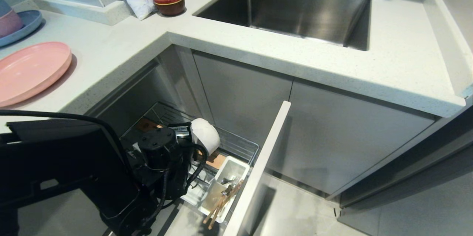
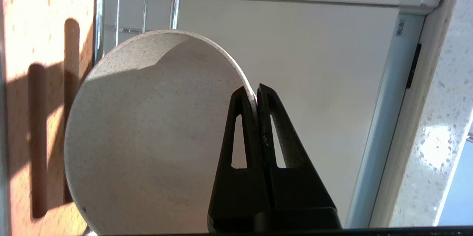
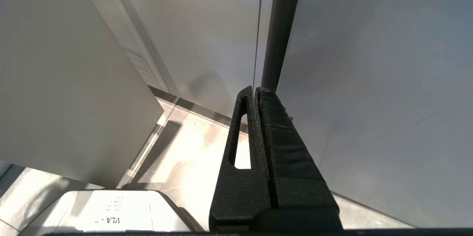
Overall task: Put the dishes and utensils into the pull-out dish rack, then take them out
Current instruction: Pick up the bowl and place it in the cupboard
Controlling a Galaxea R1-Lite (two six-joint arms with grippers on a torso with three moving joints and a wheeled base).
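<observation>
Both left hand (image 2: 256,90) fingers on bowl (image 2: 147,136) rim

My head cam sits high and looks steeply down over the countertop (image 1: 122,49) corner and sink (image 1: 295,7), with the pulled-out dish rack (image 1: 236,147) low in the frame, pretty far off. The left wrist cam rides right behind the left gripper (image 2: 257,90), super close to the cream bowl (image 2: 147,136) it's pinching by the rim, facing the wooden strip (image 2: 48,81) and cabinet front. Both views share that bowl (image 1: 205,134) and the rack. The right wrist cam looks past the right gripper (image 3: 255,92), fingers together, at cabinet panels (image 3: 369,81) and the floor (image 3: 184,147), sharing nothing I can match up.
</observation>
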